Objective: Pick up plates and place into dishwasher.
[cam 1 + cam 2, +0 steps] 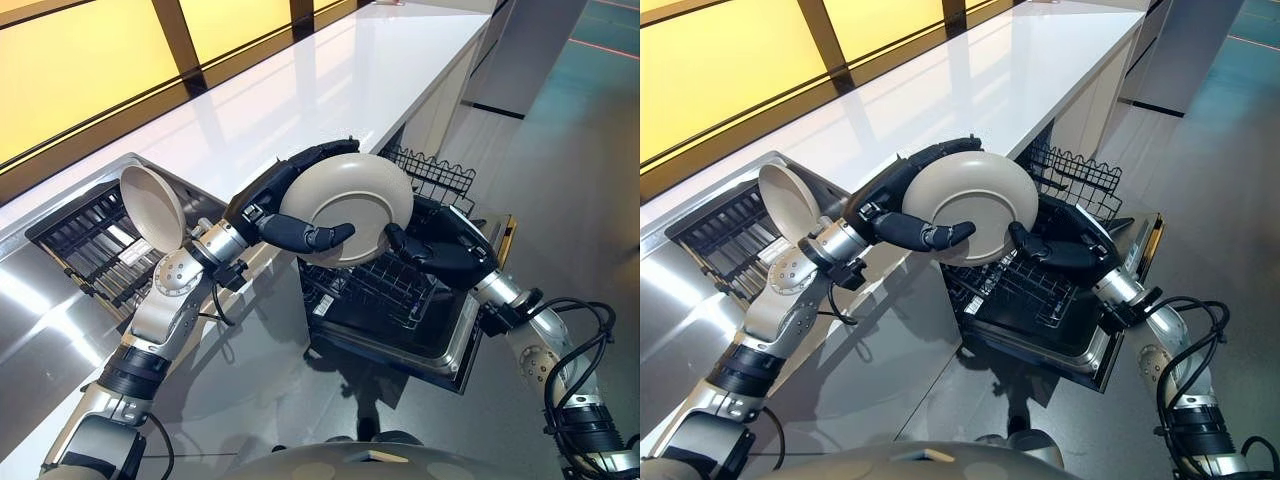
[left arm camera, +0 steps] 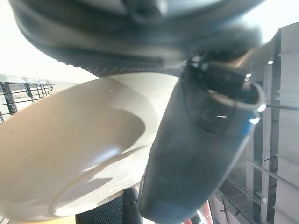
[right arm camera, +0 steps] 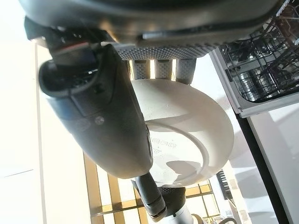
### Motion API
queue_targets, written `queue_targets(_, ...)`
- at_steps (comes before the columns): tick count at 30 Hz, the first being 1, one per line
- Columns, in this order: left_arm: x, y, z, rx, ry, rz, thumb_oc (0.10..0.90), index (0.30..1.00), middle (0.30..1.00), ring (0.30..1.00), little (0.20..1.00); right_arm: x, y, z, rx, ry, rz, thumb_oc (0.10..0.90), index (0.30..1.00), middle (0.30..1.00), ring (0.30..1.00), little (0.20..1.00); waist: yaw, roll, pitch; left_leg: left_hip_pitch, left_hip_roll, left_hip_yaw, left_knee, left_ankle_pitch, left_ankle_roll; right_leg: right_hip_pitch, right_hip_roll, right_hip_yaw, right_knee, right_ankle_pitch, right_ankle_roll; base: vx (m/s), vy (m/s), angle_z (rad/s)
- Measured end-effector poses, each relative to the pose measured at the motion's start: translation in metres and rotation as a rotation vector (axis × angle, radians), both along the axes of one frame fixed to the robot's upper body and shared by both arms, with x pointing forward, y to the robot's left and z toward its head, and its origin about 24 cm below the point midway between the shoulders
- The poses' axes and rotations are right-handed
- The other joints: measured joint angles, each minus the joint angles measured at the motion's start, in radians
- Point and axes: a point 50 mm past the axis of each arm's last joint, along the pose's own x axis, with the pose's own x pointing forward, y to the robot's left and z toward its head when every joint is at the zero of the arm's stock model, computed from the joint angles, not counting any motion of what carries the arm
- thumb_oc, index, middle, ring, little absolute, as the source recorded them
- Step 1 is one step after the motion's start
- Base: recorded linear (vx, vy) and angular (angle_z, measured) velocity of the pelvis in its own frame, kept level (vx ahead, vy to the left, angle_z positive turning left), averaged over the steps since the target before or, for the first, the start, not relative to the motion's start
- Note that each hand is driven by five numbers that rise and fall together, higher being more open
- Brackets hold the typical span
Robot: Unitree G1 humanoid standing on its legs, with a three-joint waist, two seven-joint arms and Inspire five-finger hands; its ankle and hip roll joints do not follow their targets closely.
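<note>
A: Beige round ceramic plate [image 1: 350,205] is up in the air above the black wire dishwasher rack [image 1: 385,290], both hands on it

B: grips?

A: left hand [image 1: 285,205] is opening, fingers stretched out behind the far rim, thumb across the face. right hand [image 1: 440,250] pinches the near-right edge, thumb in front, fingers behind

B: plate count?

A: two. second beige plate [image 1: 152,208] stands tilted in the dark rack [image 1: 95,245] in the steel sink. One white countertop [image 1: 330,80] runs behind
</note>
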Motion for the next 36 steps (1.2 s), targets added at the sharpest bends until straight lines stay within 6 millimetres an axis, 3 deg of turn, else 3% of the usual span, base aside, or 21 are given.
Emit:
queue_targets(7,0.0,0.002,-0.004,0.054,0.006,0.038,0.8,0.9,0.9,0.9,0.9,0.0,-0.001,0.003,0.004,-0.03,-0.018,0.1,0.3,0.3,0.3,0.2,0.01,0.0,0.0,-0.001,0.0,-0.007,-0.002,0.0,0.0,0.002,-0.001,-0.009,0.0,0.0,0.0,0.0,-0.001,0.01)
queue_targets(13,-0.005,0.026,-0.011,0.064,0.029,0.125,0.8,0.9,0.9,0.9,0.9,0.0,-0.007,0.005,0.002,-0.052,-0.076,0.1,0.3,0.3,0.3,0.2,0.017,0.0,0.0,-0.002,0.0,-0.01,-0.001,0.0,0.0,0.003,-0.002,-0.015,0.0,0.0,0.0,0.0,0.002,0.01)
queue_targets(22,-0.012,0.05,-0.014,0.102,0.048,0.174,0.8,0.9,0.9,0.9,0.9,-0.002,-0.047,0.006,-0.072,-0.074,-0.323,0.1,0.3,0.3,0.3,0.2,0.038,0.0,0.0,-0.005,-0.002,-0.019,-0.002,0.001,0.001,0.004,-0.004,-0.023,0.0,-0.001,0.001,0.01,0.004,0.02)
queue_targets(36,-0.017,0.063,-0.014,0.103,0.052,0.217,0.8,0.9,0.9,0.9,0.9,-0.015,-0.084,-0.002,-0.721,-0.039,-0.487,0.1,0.3,0.3,0.3,0.2,0.035,-0.003,0.002,-0.006,-0.002,-0.022,-0.003,0.001,0.001,0.004,-0.005,-0.026,-0.001,-0.002,0.001,0.0,0.0,0.0)
